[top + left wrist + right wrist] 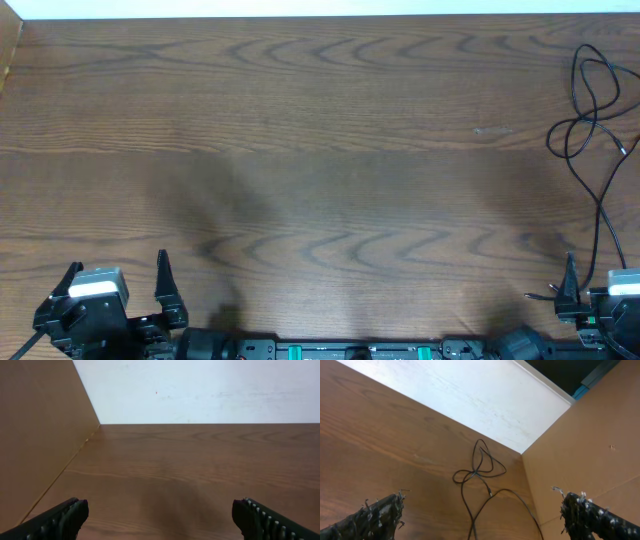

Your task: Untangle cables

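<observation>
The cables [590, 105] lie at the far right of the bench [320, 150], a thin black tangle of loops near the back corner with one strand trailing down toward the right gripper [600, 290]. From the right wrist view the knot sits ahead, between the fingers [380, 512], close to where the white back wall meets the brown side panel. Both grippers are parked at the near edge, well apart from each other. The right one stands with its fingers spread wide and empty; the left gripper [118, 285] is likewise wide open, holding nothing, facing bare wood in the opposite corner.

To start well, I'd say the right arm should reach forward and pinch a single strand just outside the crossed loops, not the knot itself, then draw it sideways slowly so the loops open instead of tightening. The left arm would need to come across to pin the other strand.

No brand, label or legible writing shows anywhere.
</observation>
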`<state>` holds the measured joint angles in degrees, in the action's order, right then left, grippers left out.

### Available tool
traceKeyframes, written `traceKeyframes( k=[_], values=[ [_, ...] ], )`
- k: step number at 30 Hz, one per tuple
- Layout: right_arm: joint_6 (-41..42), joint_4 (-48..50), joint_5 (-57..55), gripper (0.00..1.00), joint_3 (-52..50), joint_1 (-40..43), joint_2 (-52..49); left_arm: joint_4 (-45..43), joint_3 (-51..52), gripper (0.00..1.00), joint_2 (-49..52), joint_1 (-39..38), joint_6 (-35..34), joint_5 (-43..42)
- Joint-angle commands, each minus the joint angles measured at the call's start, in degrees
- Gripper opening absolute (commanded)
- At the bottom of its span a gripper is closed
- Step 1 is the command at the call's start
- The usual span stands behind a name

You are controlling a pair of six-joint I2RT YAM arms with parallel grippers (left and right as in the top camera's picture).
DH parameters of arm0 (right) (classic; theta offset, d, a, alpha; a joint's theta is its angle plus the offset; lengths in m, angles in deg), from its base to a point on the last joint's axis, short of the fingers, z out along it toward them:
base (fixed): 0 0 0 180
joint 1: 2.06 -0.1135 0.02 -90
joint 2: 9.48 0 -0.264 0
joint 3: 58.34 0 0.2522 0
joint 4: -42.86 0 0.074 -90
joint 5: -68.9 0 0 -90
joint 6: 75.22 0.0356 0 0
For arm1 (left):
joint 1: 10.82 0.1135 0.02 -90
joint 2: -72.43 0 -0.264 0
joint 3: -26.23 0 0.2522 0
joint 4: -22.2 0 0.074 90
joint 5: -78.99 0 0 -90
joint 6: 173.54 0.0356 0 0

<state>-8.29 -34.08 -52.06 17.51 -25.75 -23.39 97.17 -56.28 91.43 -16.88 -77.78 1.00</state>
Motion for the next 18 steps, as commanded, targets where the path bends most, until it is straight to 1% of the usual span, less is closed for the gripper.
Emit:
traceKeyframes(
  k=[1,5,6,8,10,18],
  values=[
    [-0.57,-0.13,0.28,0.99,0.02,0.44,-0.15,-0.15,0.09,0.97,-0.42,-0.11,-0.74,0.68],
    [-0.57,-0.13,0.28,0.99,0.02,0.44,-0.15,-0.44,0.09,0.97,-0.39,-0.11,-0.76,0.37],
    [-0.57,-0.13,0.28,0.99,0.02,0.44,-0.15,-0.55,0.09,0.97,-0.39,-0.11,-0.74,-0.76],
    [-0.57,-0.13,0.28,0.99,0.02,0.44,-0.15,-1.27,0.09,0.98,-0.39,-0.11,-0.74,-5.18],
    [-0.57,-0.13,0.28,0.99,0.02,0.44,-0.15,-2.82,0.28,0.97,-0.37,-0.11,-0.74,-11.76],
    [-0.57,-0.13,0.28,0.99,0.02,0.44,-0.15,-7.98,2.82,0.97,0.04,-0.11,-0.76,-28.81]
  ],
)
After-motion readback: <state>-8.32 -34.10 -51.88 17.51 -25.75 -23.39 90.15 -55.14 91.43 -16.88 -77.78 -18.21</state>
